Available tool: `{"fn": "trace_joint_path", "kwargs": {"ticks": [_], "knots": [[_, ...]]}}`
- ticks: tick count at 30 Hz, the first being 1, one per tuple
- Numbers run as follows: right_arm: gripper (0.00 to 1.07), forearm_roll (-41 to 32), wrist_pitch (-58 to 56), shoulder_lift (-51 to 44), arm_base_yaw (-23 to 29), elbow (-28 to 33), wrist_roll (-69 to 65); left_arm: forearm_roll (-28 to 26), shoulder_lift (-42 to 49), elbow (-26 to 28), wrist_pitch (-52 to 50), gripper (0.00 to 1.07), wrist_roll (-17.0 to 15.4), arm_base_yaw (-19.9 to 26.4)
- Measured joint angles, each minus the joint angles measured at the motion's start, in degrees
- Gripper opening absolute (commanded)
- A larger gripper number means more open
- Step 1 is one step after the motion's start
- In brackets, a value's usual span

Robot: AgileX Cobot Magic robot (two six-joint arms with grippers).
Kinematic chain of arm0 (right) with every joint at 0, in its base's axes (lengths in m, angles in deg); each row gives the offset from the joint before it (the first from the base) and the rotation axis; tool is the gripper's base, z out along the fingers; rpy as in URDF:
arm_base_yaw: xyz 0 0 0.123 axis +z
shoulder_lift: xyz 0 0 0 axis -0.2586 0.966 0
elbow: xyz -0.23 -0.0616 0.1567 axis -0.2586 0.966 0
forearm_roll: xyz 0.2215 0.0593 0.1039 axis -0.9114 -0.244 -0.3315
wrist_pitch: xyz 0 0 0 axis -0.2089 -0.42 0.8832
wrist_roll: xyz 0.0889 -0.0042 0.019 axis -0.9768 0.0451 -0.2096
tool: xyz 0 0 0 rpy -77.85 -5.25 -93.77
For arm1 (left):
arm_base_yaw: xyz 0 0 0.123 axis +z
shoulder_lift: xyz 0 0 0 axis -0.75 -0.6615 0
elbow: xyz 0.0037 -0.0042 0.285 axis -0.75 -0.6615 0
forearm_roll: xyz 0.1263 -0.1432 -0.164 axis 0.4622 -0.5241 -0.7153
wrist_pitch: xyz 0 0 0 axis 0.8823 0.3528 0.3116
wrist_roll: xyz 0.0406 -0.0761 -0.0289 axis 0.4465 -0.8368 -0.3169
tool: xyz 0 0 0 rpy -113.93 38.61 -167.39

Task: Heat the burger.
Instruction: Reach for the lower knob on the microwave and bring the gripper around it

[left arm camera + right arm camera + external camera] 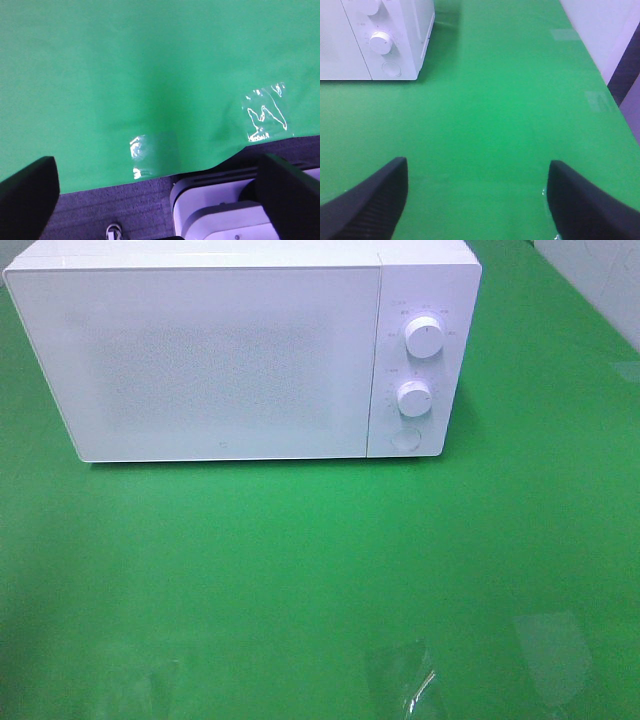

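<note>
On the left side, the left gripper (156, 162) is caught only by its own wrist camera, over the edge of the green table cover (125, 75). Its dark fingers (30, 195) are spread wide with nothing between them. Two patches of clear tape (265, 112) are stuck to the cover near that edge. Toward the back of the table a white microwave (230, 350) is set, and its frosted door (200, 360) is shut, so the inside is hidden. On its right-hand panel an upper knob (425, 337) is placed above a lower knob (413, 397), with a round button (405, 437) beneath. The burger is not seen in any view, and it cannot be told whether it is behind the door. On the right side, the right gripper (477, 167) is poised above the green cover with its prongs parted and nothing gripped. The microwave's knob end is seen ahead of it.
</note>
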Motion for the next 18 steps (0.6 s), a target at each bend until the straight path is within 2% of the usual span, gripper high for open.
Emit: {"fn": "trace_joint_path", "kwargs": {"ticks": [3, 6, 13, 15, 18], "knots": [[0.73, 0.00, 0.00, 0.00, 0.00, 0.00, 0.00, 0.06, 7.16, -4.24, -2.35, 1.00, 0.00, 0.00], [0.73, 0.00, 0.00, 0.00, 0.00, 0.00, 0.00, 0.40, 11.75, -6.02, -2.23, 1.00, 0.00, 0.00], [0.73, 0.00, 0.00, 0.00, 0.00, 0.00, 0.00, 0.69, 20.23, -6.82, -2.01, 1.00, -0.52, 0.00], [0.73, 0.00, 0.00, 0.00, 0.00, 0.00, 0.00, 0.80, 26.87, -6.82, -2.01, 1.00, -2.86, 0.00], [0.73, 0.00, 0.00, 0.00, 0.00, 0.00, 0.00, 0.86, 29.91, -6.82, -2.01, 1.00, -3.72, 0.00]]}}
